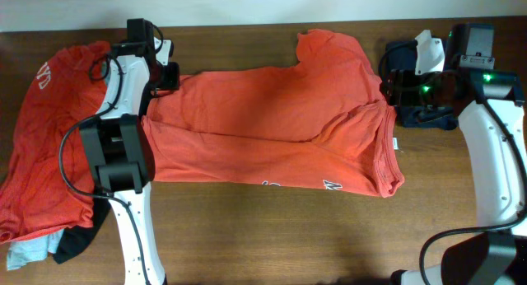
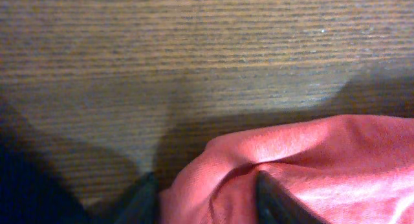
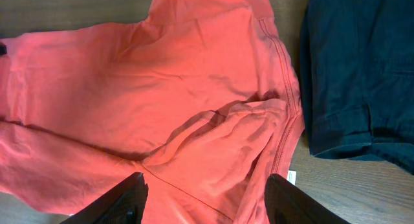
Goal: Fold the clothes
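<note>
- At the table's [image 1: 247, 235] left edge sits a heap of orange-red, black and pale-blue cotton clothes [image 1: 49, 153].
- My left gripper [image 2: 208, 197] has its fingers astride a hem fold of the orange-red cotton T-shirt [image 1: 272, 112], which is spread across the table's middle. They are not yet pinching it.
- The cloth looks limp and light, so I'd grip hems and corners.
- My right gripper [image 3: 204, 198] hovers over the shirt with fingers apart, beside a dark navy garment [image 3: 356, 68].

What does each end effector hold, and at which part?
Left end effector: fingers straddle an edge fold of the orange shirt; not yet holding it. Right end effector: open, holding nothing.
</note>
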